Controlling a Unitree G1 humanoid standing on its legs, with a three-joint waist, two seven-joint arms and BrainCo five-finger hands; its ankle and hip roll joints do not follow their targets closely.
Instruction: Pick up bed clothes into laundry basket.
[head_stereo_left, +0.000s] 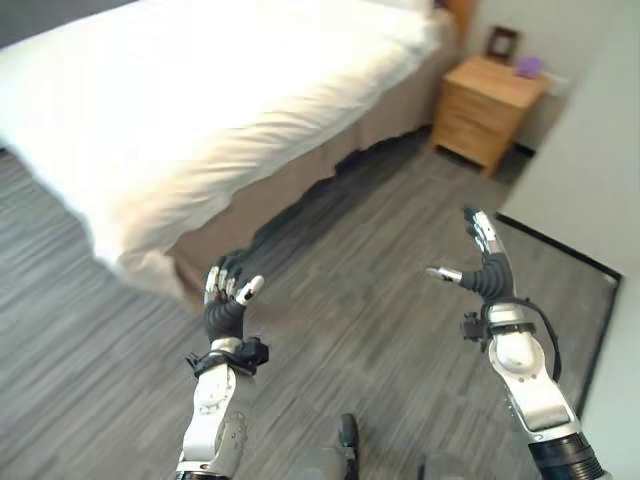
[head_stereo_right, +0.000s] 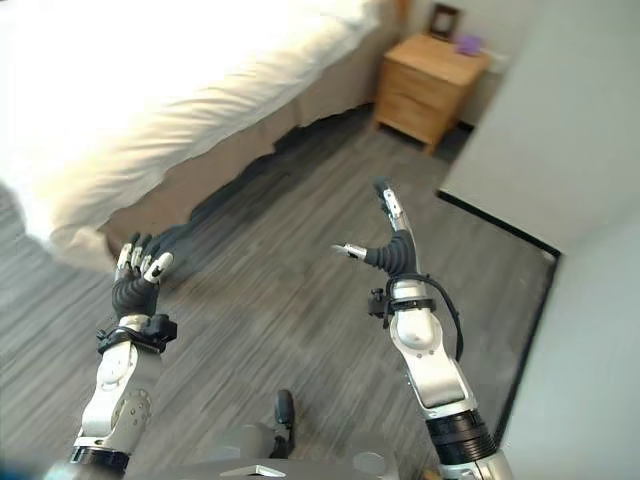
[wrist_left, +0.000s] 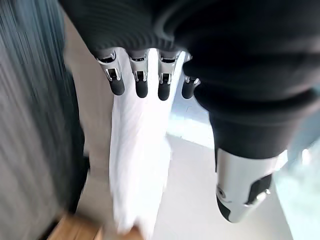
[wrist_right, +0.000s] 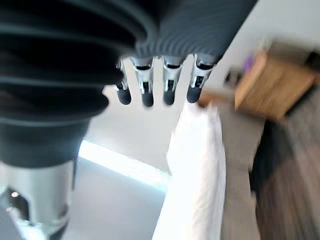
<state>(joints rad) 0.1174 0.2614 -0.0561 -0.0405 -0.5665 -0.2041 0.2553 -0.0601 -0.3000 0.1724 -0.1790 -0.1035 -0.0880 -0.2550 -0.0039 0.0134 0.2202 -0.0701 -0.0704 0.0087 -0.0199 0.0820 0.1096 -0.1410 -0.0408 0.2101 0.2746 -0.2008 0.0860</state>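
A: Hands?
B: left hand (head_stereo_left: 226, 305) and right hand (head_stereo_left: 483, 262) both spread wide, empty, above the floor (head_stereo_left: 380, 260) beside the bed (head_stereo_left: 200, 110).
A: Bedclothes?
B: white bedding (head_stereo_left: 230, 90) on the bed.

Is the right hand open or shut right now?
Open: the right hand has straight fingers and thumb apart, holding nothing, above the grey floor.

Bright room; white bedding (head_stereo_left: 230, 90) glares, nearly blown out. Dark shadow under bed edge. Both my wrist views smeared with blur.
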